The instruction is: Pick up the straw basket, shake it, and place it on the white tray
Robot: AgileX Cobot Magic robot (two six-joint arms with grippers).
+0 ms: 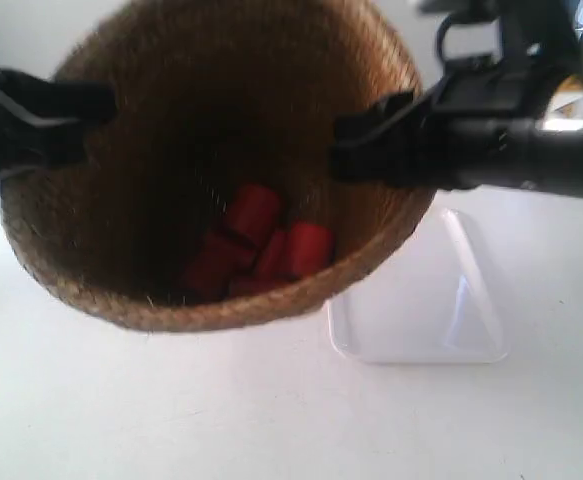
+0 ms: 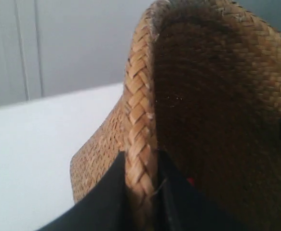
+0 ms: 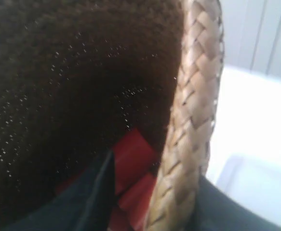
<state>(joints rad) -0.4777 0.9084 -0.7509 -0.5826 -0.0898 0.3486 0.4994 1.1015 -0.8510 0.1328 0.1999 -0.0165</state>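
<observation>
The straw basket (image 1: 121, 190) hangs in the air close to the exterior camera, tipped so its mouth faces the lens, above the white table. Several red cylinders (image 1: 256, 245) lie at its bottom. My left gripper (image 1: 96, 105) is shut on the braided rim (image 2: 140, 120), one black finger (image 2: 106, 192) outside and one inside. My right gripper (image 1: 356, 140) holds the opposite rim (image 3: 198, 86), with a finger (image 3: 94, 192) inside next to the red cylinders (image 3: 135, 154) and the other outside. The white tray (image 1: 421, 320) lies on the table below and beside the basket.
The white tabletop (image 1: 171, 400) spreads under the basket. A pale wall (image 2: 73, 43) stands behind the table. The tray's corner (image 3: 256, 183) shows just past the right gripper's outer finger.
</observation>
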